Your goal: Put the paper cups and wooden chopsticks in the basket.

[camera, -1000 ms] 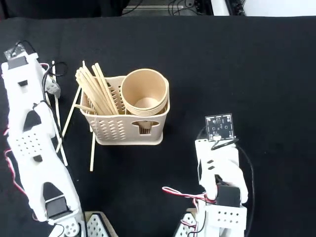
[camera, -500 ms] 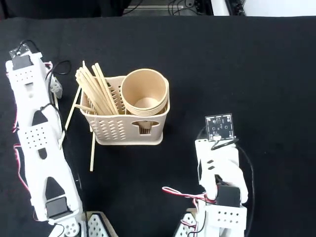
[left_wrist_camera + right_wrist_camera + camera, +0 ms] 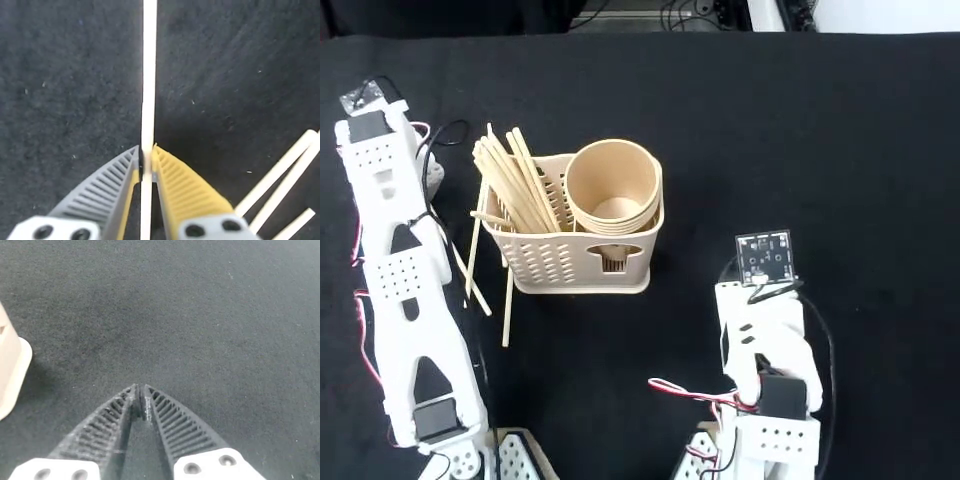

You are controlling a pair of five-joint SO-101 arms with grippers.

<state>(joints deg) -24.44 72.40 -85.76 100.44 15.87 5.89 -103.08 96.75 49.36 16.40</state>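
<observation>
Left gripper (image 3: 146, 162) pinching one chopstick (image 3: 148, 75), frame left of the basket (image 3: 575, 265); right gripper (image 3: 139, 402) closed, empty, lower right.

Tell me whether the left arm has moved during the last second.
Yes. The left arm has swung a little toward the basket, narrowing the gap beside it; its end effector is shut on a chopstick.

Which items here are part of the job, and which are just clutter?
Job: basket; paper cups in it; chopsticks in it; loose chopsticks beside it; chopstick pinched in left tool.
Clutter: black cloth; cables at far edge.
</observation>
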